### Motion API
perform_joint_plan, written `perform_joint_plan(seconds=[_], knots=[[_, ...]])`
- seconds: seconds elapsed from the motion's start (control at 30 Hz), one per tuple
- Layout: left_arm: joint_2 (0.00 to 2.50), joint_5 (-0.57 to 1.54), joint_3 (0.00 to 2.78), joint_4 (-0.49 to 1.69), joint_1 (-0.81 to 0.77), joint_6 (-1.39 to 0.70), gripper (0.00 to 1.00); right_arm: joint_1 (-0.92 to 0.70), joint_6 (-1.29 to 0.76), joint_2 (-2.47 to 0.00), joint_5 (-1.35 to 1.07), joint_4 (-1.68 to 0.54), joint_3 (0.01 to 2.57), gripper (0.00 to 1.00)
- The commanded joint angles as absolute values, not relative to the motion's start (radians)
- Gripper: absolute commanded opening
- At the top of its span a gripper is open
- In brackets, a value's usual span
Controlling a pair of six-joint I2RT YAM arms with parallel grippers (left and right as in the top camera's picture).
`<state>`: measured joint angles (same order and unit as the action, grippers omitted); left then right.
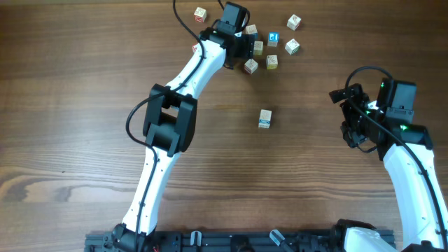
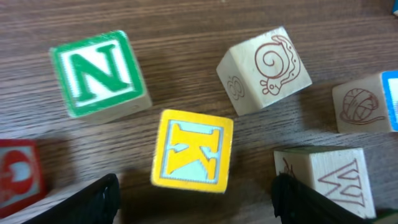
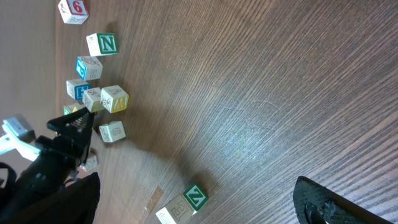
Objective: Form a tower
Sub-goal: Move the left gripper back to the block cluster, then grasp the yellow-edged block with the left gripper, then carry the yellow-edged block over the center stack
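Hovering over the loose cubes at the far side of the table (image 1: pixel 84 84), the left arm (image 1: pixel 168 115) has its left pincer (image 2: pixel 194 198) apart and empty. The right pincer (image 1: pixel 348 115) is apart too, idle, well clear of everything.

The tower (image 1: pixel 264 117) is a short stack, upright, well apart from the left pincer, back toward the arm bases, roughly between the two pincers.

The yellow K cube (image 2: pixel 191 149) is just ahead of the fingertips, centred in the gap, touching neither. The W cube (image 2: pixel 329 180) is just beside one finger. The green N cube (image 2: pixel 99 71) and the snail cube (image 2: pixel 264 68) lie beyond the K.

Step in hand, as I judge it: pick the K. It lies slightly skewed to the jaw line, so square the wrist, then come down until the pads meet flat side faces. Keep that finger off the W cube. Close evenly and lift straight.
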<state>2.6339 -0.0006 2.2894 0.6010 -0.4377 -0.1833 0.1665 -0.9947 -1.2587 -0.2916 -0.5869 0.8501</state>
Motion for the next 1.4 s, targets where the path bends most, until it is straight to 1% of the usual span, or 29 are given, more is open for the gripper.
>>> perform_joint_plan(seconds=[0.0,0.07,0.13,0.17,0.23,0.27,0.37,0.5,0.63,0.7,0.8,0.83,0.9,0.97,1.13,1.2,1.27,1.3,1.37], knots=[[2.677,0.014,2.31,0.544,-0.441,-0.163,0.78,0.165,-1.003,-1.268,-0.285,-0.585,0.862,1.0],[2.687,0.01,2.31,0.505,-0.44,-0.163,0.69,0.165,-1.003,-1.268,-0.285,-0.585,0.862,1.0],[2.704,0.006,2.31,0.465,-0.434,-0.163,0.67,0.165,-1.002,-1.268,-0.285,-0.585,0.862,1.0],[2.707,0.007,2.31,0.46,-0.432,-0.163,0.64,0.165,-1.002,-1.268,-0.285,-0.585,0.862,1.0],[2.713,0.006,2.31,0.459,-0.425,-0.163,0.52,0.165,-1.003,-1.268,-0.285,-0.585,0.862,1.0],[2.713,0.006,2.31,0.457,-0.421,-0.163,0.45,0.165,-1.003,-1.268,-0.285,-0.585,0.862,1.0],[2.708,-0.044,2.311,0.439,-0.411,-0.163,0.34,0.165,-1.003,-1.268,-0.285,-0.585,0.862,1.0],[2.637,-0.054,2.311,0.498,-0.413,-0.16,0.32,0.165,-1.002,-1.268,-0.285,-0.585,0.862,1.0],[2.438,-0.061,2.311,0.619,-0.434,-0.161,0.31,0.165,-1.003,-1.268,-0.285,-0.585,0.862,1.0],[2.311,-0.061,2.311,0.739,-0.461,-0.165,0.31,0.165,-1.003,-1.268,-0.285,-0.585,0.862,1.0],[2.194,-0.06,2.311,0.926,-0.527,-0.165,0.31,0.165,-1.002,-1.268,-0.285,-0.585,0.862,1.0],[2.177,-0.06,2.311,0.994,-0.561,-0.165,0.3,0.165,-1.002,-1.268,-0.285,-0.585,0.862,1.0],[2.181,-0.06,2.31,1.125,-0.62,-0.211,0.24,0.165,-1.003,-1.268,-0.285,-0.585,0.862,1.0],[2.202,-0.061,2.309,1.245,-0.68,-0.225,0.22,0.165,-1.003,-1.268,-0.285,-0.585,0.862,1.0],[2.206,-0.061,2.308,1.348,-0.766,-0.279,0.22,0.165,-1.003,-1.268,-0.285,-0.585,0.862,1.0],[2.206,-0.062,2.287,1.353,-0.775,-0.311,0.16,0.165,-1.003,-1.268,-0.285,-0.585,0.862,1.0],[2.206,-0.13,2.222,1.328,-0.775,-0.368,0.09,0.165,-1.003,-1.268,-0.285,-0.585,0.862,1.0],[2.206,-0.169,2.189,1.314,-0.775,-0.401,0.08,0.165,-1.003,-1.268,-0.285,-0.585,0.862,1.0],[2.206,-0.181,2.056,1.229,-0.778,-0.449,0.07,0.165,-1.002,-1.268,-0.285,-0.585,0.862,1.0]])
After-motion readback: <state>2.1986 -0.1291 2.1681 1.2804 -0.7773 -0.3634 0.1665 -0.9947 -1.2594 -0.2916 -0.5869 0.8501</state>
